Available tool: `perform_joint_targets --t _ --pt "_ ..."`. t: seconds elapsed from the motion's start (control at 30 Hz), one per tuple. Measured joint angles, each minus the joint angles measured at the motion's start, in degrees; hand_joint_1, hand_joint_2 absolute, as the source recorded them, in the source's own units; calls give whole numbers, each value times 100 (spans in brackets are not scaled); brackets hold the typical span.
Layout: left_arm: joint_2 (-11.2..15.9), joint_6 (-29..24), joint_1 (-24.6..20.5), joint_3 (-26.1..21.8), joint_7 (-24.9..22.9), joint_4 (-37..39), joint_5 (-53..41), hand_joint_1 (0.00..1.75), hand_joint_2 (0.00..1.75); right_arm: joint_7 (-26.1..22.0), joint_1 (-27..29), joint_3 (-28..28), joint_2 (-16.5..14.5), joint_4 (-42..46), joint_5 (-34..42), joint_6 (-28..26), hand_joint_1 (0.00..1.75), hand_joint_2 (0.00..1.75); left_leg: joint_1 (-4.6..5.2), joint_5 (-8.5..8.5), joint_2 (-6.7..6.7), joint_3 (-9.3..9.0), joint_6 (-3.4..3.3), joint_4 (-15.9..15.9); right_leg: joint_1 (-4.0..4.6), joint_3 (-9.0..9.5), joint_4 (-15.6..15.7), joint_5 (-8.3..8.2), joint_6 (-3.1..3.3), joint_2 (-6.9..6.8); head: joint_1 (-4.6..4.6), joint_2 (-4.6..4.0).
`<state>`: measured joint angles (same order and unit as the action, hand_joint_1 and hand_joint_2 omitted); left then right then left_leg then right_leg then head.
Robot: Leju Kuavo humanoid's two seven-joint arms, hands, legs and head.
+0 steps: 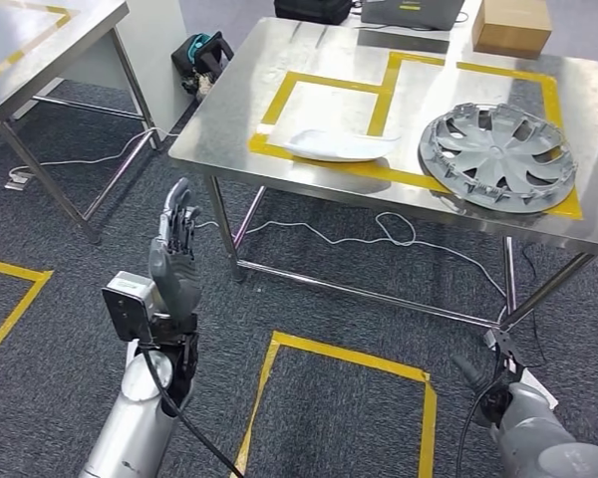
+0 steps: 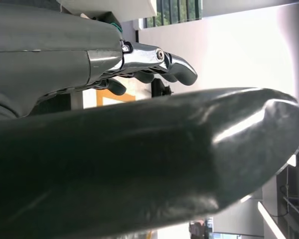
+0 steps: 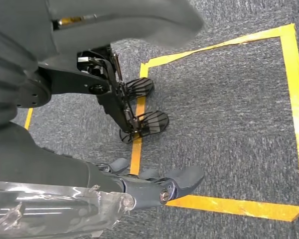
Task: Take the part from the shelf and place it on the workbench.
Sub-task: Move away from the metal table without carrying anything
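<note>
Nearest me, my left hand [image 1: 174, 261] is raised in front of my body with its fingers straight and close together, holding nothing; in the left wrist view its fingers [image 2: 170, 67] reach out bare. My right hand [image 3: 155, 186] hangs low over the grey carpet [image 1: 334, 418], fingers loosely spread and empty, above a yellow tape square [image 1: 341, 358] on the floor. I can read no writing on my arms or on anything here; the marks on my left forearm are too small.

Beyond the square stands the steel workbench [image 1: 228, 119], with a white cable [image 1: 386, 234] trailing beneath it. On its top, yellow tape [image 1: 390, 85] marks out two boxes. One white part [image 1: 340, 145], long and curved, lies across the near edge of the left box. One grey wheel cover [image 1: 497, 154] rests in the right box.

Farther back sit one cardboard box [image 1: 511, 25] and one dark case [image 1: 312, 10]. A second steel table [image 1: 40, 40] stands off to my left.
</note>
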<state>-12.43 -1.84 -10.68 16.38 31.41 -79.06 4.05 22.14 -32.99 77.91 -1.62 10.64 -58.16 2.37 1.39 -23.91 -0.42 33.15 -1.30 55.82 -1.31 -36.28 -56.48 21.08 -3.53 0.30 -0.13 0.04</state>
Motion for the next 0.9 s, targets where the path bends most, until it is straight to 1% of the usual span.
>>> perform_joint_targets --t 0.07,0.37,0.57,0.63,0.67,0.7,0.77,0.83,0.9 --pt "8 -2 -11 -31 0 0 -4 0 0 -27 2 1 17 0 4 -1 0 0 0 12 0 13 1 1 0 -14 0 -11 0 0 0 0" --pt "18 -65 -41 -139 -1 2 -55 0 0 -160 10 3 69 0 -6 -89 0 0 -3 56 1 64 19 0 2 -70 -1 -59 13 4 -1 0" --pt "63 -307 -46 -232 -101 33 -220 0 0 -255 18 3 79 0 -9 -109 0 0 -3 84 1 99 20 0 2 -104 -1 -89 21 4 0 0" --pt "100 -502 -89 -285 -282 169 -483 0 0 -261 22 2 79 0 -15 -115 0 0 -3 94 1 111 21 0 2 -116 -1 -99 21 4 0 0" --pt "130 -612 -138 -300 -461 306 -710 0 0 -250 23 2 79 0 -23 -119 0 0 -3 99 1 118 21 0 1 -122 0 -105 21 3 0 0" --pt "171 -684 -216 -306 -706 515 -963 0 0 -225 22 0 79 0 -37 -122 0 0 -2 105 0 123 18 0 1 -126 0 -110 21 2 0 0" --pt "273 -662 -432 -313 -1175 1141 -1330 0 0 -156 15 -5 79 0 -74 -130 0 0 -2 117 -1 133 18 0 1 -134 0 -120 23 1 1 0" --pt "369 -661 -648 -325 -1427 1920 -1572 0 87 -102 6 -10 78 0 -106 -133 0 0 -2 129 0 148 24 0 1 -150 0 -136 27 7 -1 0" --pt "448 -830 -834 -351 -1658 2688 -1827 0 175 -70 3 -12 77 0 -120 -143 0 0 -2 139 2 164 31 0 1 -168 0 -151 32 13 -1 0"
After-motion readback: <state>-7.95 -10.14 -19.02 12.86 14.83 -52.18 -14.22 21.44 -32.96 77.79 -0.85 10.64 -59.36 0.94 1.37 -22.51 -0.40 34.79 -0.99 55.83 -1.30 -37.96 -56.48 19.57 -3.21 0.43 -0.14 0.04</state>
